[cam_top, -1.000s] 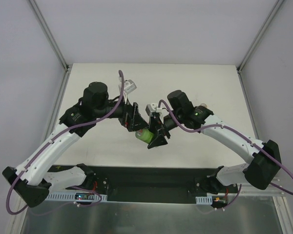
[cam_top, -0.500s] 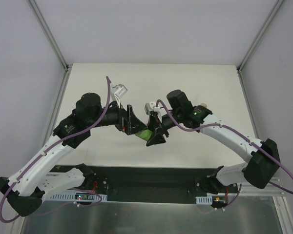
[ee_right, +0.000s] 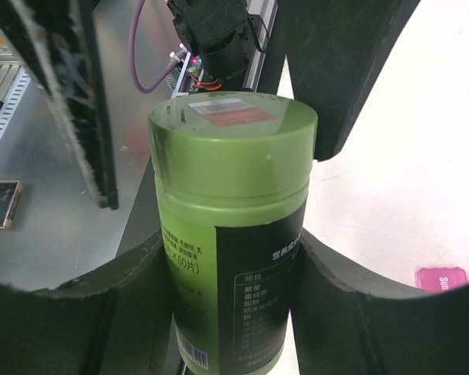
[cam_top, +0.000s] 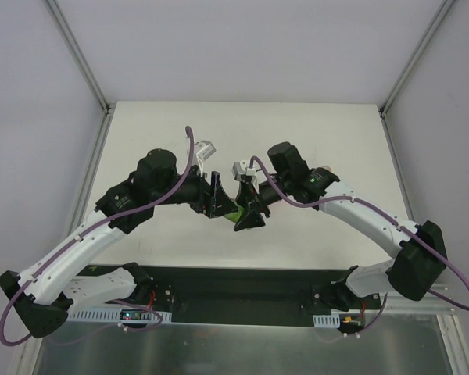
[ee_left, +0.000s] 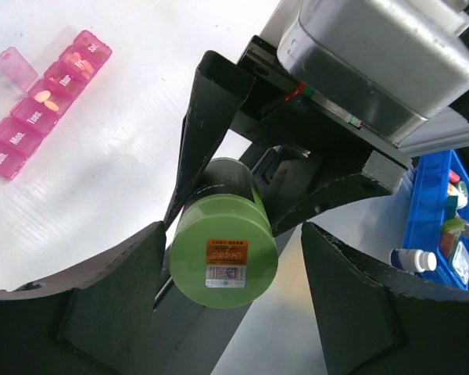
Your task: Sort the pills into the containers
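My right gripper is shut on the body of a green pill bottle with a black label and holds it in the air, lid pointing at the left wrist. My left gripper is open, and its fingers straddle the bottle's green lid with a wide gap on the right side. In the top view the left gripper and right gripper meet over mid-table, with a sliver of the bottle between them. The pink strip of containers lies on the table, one lid open; some compartments hold pills.
A blue bin with small bottles shows past the table's near edge in the left wrist view. A corner of the pink strip shows in the right wrist view. The white table has frame posts at its far corners.
My left gripper has moved in around the bottle's lid, and the bottle is now mostly hidden between the two grippers. My right gripper has held the bottle almost still.
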### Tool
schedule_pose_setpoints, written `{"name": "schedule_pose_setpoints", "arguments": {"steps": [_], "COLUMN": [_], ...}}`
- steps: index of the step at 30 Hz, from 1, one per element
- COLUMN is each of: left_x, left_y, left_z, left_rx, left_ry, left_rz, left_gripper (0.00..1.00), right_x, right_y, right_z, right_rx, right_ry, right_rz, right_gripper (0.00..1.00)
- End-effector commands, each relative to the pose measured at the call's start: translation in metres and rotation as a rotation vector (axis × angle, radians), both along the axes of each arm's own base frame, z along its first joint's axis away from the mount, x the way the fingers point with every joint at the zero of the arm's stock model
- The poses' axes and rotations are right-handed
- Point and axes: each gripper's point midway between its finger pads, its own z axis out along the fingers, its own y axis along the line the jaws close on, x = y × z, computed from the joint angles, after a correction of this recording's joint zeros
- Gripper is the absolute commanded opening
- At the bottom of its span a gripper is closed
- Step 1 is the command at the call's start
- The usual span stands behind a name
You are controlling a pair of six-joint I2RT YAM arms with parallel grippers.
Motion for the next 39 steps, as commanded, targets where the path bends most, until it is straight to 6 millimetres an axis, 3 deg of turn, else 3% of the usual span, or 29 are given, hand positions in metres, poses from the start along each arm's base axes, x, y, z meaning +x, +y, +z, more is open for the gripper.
{"name": "schedule_pose_setpoints", "arguments": {"steps": [1, 5, 10, 11, 14, 15, 17, 22, 27, 34, 39], "left_x": [-0.001, -0.001, -0.004, -0.004, -0.004, -0.005, -0.006, -0.004, -0.004, 0.003, 0.043], "left_y": [0.000, -0.003, -0.002, -0.002, -0.002, -0.001, 0.000, 0.004, 0.008, 0.019, 0.073], "left_z": [0.003, 0.007, 0.005, 0.004, 0.003, 0.003, 0.003, 0.005, 0.004, -0.003, -0.054], "left_rx": [0.013, 0.009, 0.026, 0.031, 0.046, 0.050, 0.054, 0.057, 0.053, 0.082, 0.292], "left_ry": [-0.017, -0.016, -0.002, 0.002, 0.008, 0.010, 0.014, 0.007, 0.013, 0.016, 0.041], "left_rz": [-0.020, -0.027, -0.047, -0.051, -0.052, -0.052, -0.055, -0.028, -0.016, 0.037, 0.289], "left_gripper": [0.65, 0.53, 0.49, 0.44, 0.07, 0.00, 0.00, 0.00, 0.00, 0.00, 0.00], "right_x": [0.004, 0.005, 0.007, 0.007, 0.009, 0.009, 0.012, 0.017, 0.022, 0.030, 0.045], "right_y": [0.007, 0.006, 0.006, 0.006, 0.006, 0.006, 0.006, 0.004, 0.002, 0.001, -0.008], "right_z": [0.026, 0.025, 0.025, 0.026, 0.025, 0.024, 0.023, 0.021, 0.019, 0.015, 0.018], "right_rx": [0.078, 0.077, 0.077, 0.077, 0.074, 0.071, 0.067, 0.055, 0.047, 0.026, 0.014], "right_ry": [-0.048, -0.047, -0.048, -0.049, -0.053, -0.051, -0.058, -0.069, -0.078, -0.108, -0.167], "right_rz": [0.020, 0.017, 0.012, 0.011, 0.003, 0.000, -0.009, -0.037, -0.059, -0.101, -0.170], "right_gripper": [0.07, 0.07, 0.07, 0.08, 0.08, 0.09, 0.14, 0.51, 0.76, 0.94, 1.00]}}
